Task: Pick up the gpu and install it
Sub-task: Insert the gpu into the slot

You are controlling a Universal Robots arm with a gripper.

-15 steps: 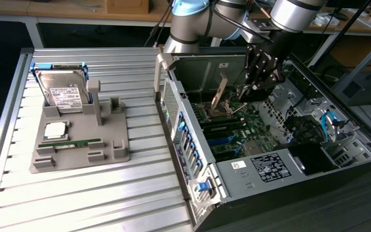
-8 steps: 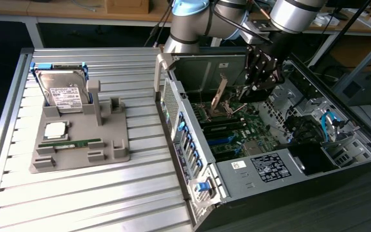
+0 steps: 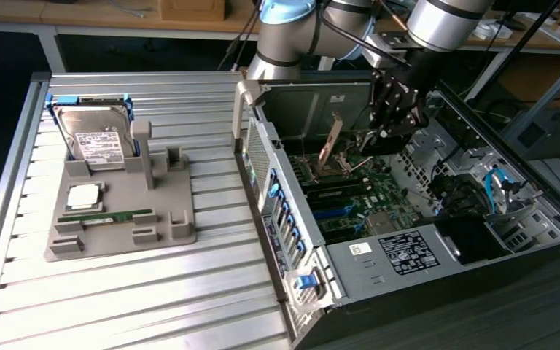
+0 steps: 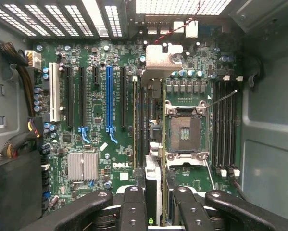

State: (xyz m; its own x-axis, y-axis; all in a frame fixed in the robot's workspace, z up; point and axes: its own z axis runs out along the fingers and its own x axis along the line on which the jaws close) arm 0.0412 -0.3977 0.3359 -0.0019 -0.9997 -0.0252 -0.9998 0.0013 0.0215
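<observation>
Holder on the worktop [image 3: 114,306]: I see the grey holder [image 3: 119,211] at the exterior view's left with the hard drive [image 3: 95,142] standing in it, a processor chip [image 3: 84,195] lying flat and the green memory stick [image 3: 105,217] in its groove. The card's place there looks vacated, so I judge the pick-up done.

Computer case [image 3: 397,240]: it lies open to the right of the holder, motherboard [image 4: 100,144] facing up.

Gpu [image 3: 332,146]: it hangs above the motherboard inside the case, tilted on edge, brownish board with its metal bracket end. In the wrist view I see it edge-on [image 4: 152,139], running from the gripper toward the silver bracket [image 4: 164,57].

Gripper [image 3: 382,131]: closed partway around the gpu, fingers [image 4: 134,207] either side of the card.

Slots: the blue slot [image 4: 109,101] and its black neighbours sit empty; the card hangs beside them, nearer the processor socket [image 4: 184,130].

Progress: I judge carrying over finished; lining up and seating the card are left.
</observation>
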